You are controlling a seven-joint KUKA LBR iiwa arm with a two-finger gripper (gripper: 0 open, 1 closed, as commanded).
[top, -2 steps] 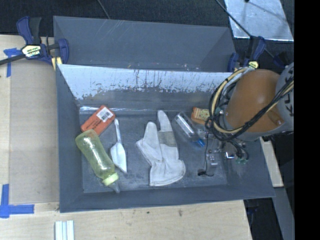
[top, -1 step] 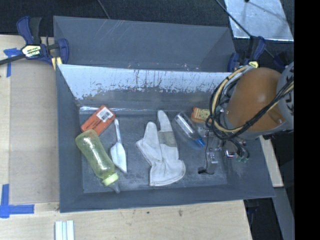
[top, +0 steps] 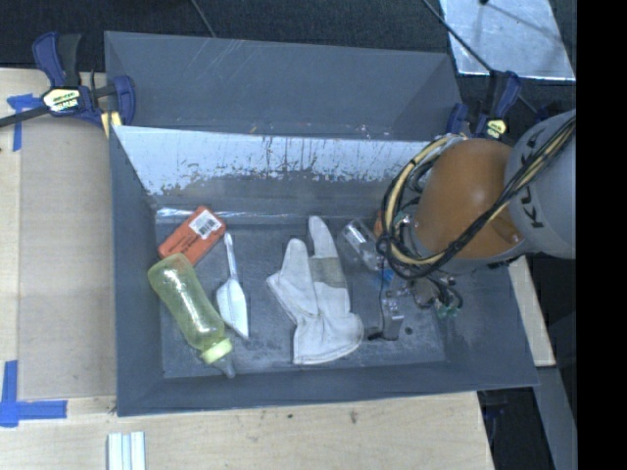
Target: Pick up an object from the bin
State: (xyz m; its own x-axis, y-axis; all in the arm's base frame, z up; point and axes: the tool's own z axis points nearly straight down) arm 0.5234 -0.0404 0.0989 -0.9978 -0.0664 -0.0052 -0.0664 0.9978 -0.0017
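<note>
My gripper (top: 391,313) is low in the right part of the bin, under the orange wrist cover. It stands just to the right of a white work glove that lies in the middle of the bin floor. The glove's right edge reaches close to the gripper; whether they touch I cannot tell. A small clear plastic piece (top: 359,239) lies just behind the gripper, beside the glove's upper end.
In the left part of the bin a white plastic spoon (top: 233,298) lies next to a yellow-green bottle (top: 190,307). Behind them sits an orange box with a white label (top: 193,235). The arm and its cables cover the bin's right side.
</note>
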